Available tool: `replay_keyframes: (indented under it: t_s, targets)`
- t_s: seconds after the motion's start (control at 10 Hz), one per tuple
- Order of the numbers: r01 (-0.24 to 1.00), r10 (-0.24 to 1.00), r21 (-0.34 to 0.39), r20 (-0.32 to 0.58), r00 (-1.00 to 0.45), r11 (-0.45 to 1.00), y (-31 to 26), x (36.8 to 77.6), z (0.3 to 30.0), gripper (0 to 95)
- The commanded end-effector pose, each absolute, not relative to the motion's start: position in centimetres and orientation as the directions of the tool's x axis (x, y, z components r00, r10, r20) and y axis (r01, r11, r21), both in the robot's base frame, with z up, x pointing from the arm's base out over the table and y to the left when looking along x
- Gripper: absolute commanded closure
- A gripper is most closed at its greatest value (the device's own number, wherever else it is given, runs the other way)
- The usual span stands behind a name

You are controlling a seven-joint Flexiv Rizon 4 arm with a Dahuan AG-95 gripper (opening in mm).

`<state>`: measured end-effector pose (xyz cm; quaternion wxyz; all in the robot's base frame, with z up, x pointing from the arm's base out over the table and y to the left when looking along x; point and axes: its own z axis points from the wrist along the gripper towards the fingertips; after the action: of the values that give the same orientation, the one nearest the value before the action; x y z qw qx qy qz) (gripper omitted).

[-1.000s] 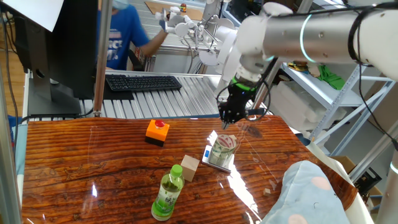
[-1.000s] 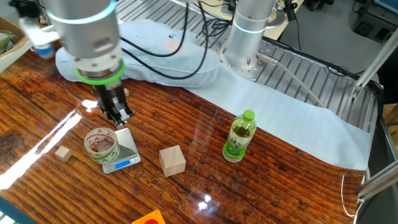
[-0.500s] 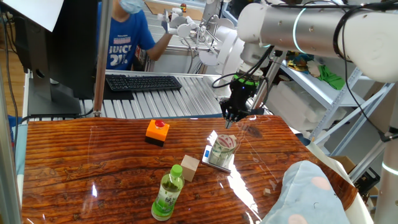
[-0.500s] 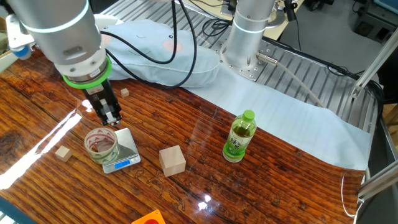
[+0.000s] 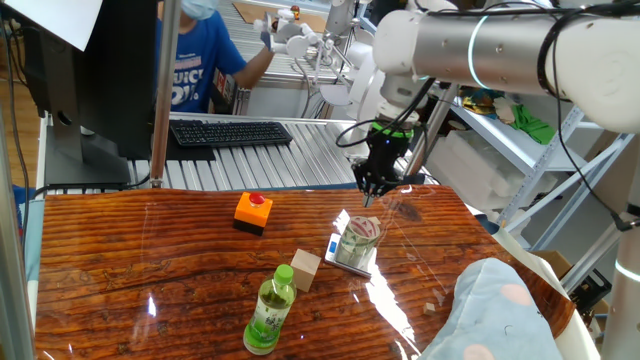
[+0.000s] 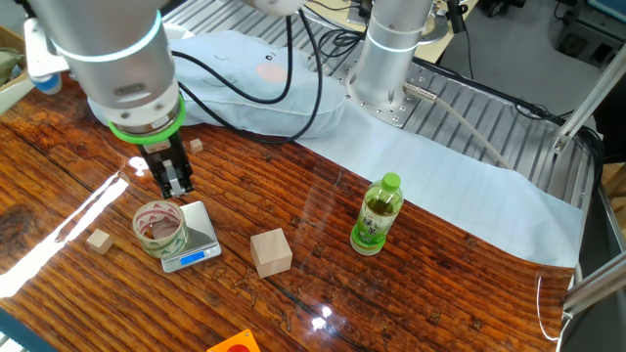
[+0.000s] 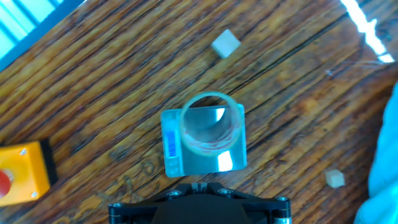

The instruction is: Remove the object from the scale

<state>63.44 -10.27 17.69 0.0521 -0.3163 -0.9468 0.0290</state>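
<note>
The roll of clear tape stands on the flat silver scale on the wooden table. In the other fixed view the tape covers the scale's left part. My gripper hangs above and just behind the tape, apart from it, with its fingers close together and nothing between them. It shows the same way in the other fixed view. The hand view looks straight down on the tape and the scale, with its blue display at the left. My fingertips are at the bottom middle of that view.
A green-capped bottle and a tan wooden cube stand in front of the scale. An orange box with a red button sits to the left. Small cubes lie nearby. A pale blue cloth covers the right corner.
The arm's wrist has turned and the gripper has shifted slightly over the tape. The tape and the scale have not moved.
</note>
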Motion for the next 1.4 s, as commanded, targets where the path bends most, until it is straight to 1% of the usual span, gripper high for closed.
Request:
replay_keyframes:
  t_s: [0.1,0.2,0.3,0.4,0.6,1.0,1.3,1.4]
  targets:
    - [0.472,0.471,0.002,0.049,-0.881,0.882,-10.33,63.3,17.69,95.0]
    - [0.471,0.47,0.014,0.041,-0.881,0.882,-10.33,63.3,17.69,95.0]
    - [0.495,0.495,0.005,0.021,-0.869,0.869,-10.33,63.3,17.69,95.0]
    - [0.479,0.479,-0.004,0.018,-0.877,0.878,-10.33,63.3,17.69,95.0]
    - [0.491,0.491,0.006,0.023,-0.871,0.871,-10.33,63.3,17.69,95.0]
    - [0.528,0.528,0.023,-0.006,-0.849,0.849,-10.33,63.3,17.69,95.0]
    - [0.55,0.55,0.04,0.016,-0.835,0.834,-10.33,63.3,17.69,95.0]
    - [0.576,0.575,0.044,0.02,-0.818,0.816,-10.29,63.18,17.75,95.0]
